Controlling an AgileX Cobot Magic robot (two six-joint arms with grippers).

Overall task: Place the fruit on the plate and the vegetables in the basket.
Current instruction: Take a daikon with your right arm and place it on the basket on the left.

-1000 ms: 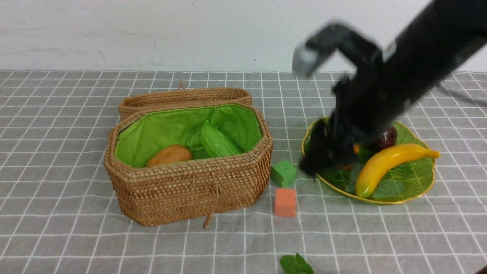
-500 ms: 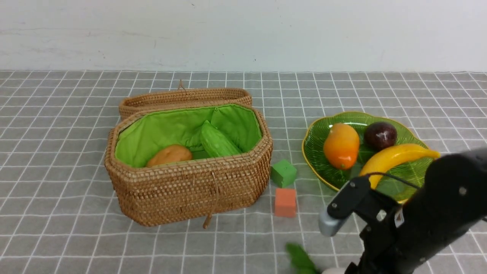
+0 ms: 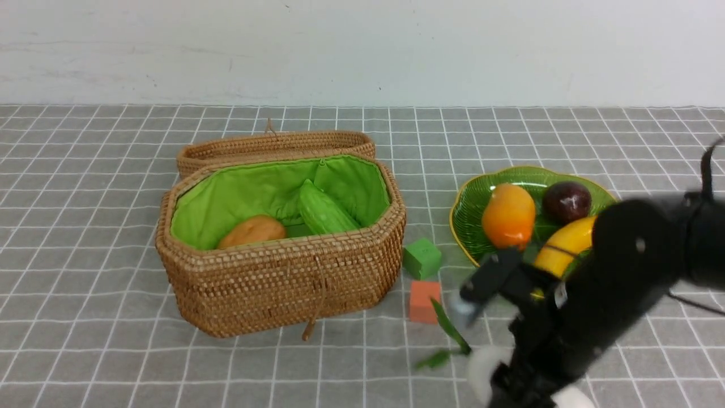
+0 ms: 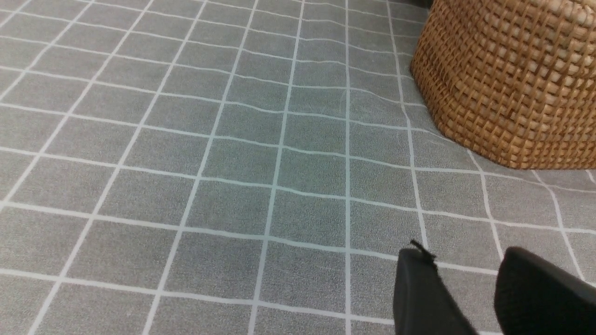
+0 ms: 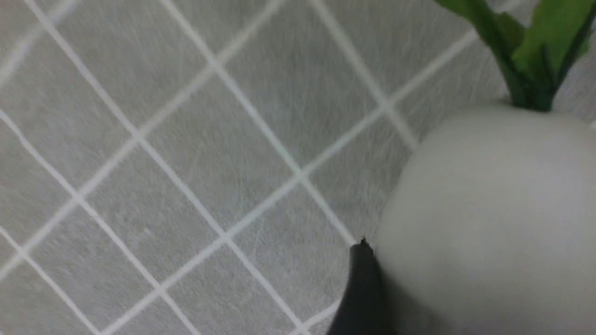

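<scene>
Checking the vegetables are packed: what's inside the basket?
The basket shows a tan bulb and a cucumber on green cloth. Its front wall hides their lower parts and whatever else lies low behind it.

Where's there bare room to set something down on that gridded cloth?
Left of the brown woven basket, and behind the green leaf-ribbed plate. It's crowded between basket and plate, where a green cube and orange cube sit, and around the right claw with the white vegetable.
</scene>
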